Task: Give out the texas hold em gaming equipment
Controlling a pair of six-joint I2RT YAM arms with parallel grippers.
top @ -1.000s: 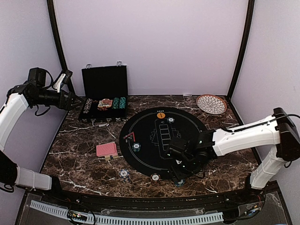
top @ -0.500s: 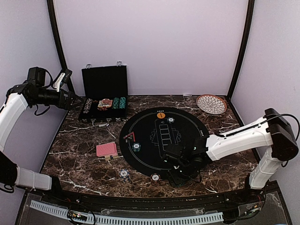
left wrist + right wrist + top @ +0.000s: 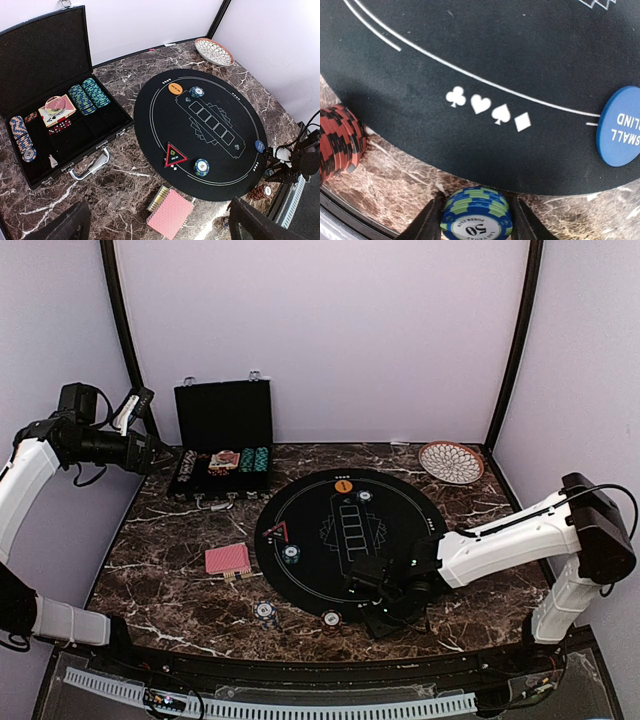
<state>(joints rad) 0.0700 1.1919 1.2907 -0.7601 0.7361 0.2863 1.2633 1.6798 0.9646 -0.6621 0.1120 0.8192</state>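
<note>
At the bottom centre of the wrist view the right gripper [image 3: 383, 623] has its fingers [image 3: 427, 222] pressed to either side of a blue-green chip stack [image 3: 477, 220] with "50" on its top chip. The stack is pinched between them, though whether it is off the marble I cannot tell. It sits just outside the curved edge of the black mat [image 3: 470, 50], on the thin strip of marble between mat and table rim. A red-black chip stack [image 3: 337, 142] lies at the left edge of that frame, and a blue marker disc [image 3: 620, 127] at the right edge rests on the mat beside its white border line.

In the upper left of the overhead view the left gripper [image 3: 165, 454] hangs beside the open case [image 3: 50, 50], fingers spread wide and holding nothing.

A red triangle [image 3: 175, 156], an orange disc [image 3: 175, 89] and two chips lie on the mat. Red-backed cards [image 3: 170, 220] lie on the marble table [image 3: 170, 540], just off the mat's left edge. Bare marble shows between case and mat.
</note>
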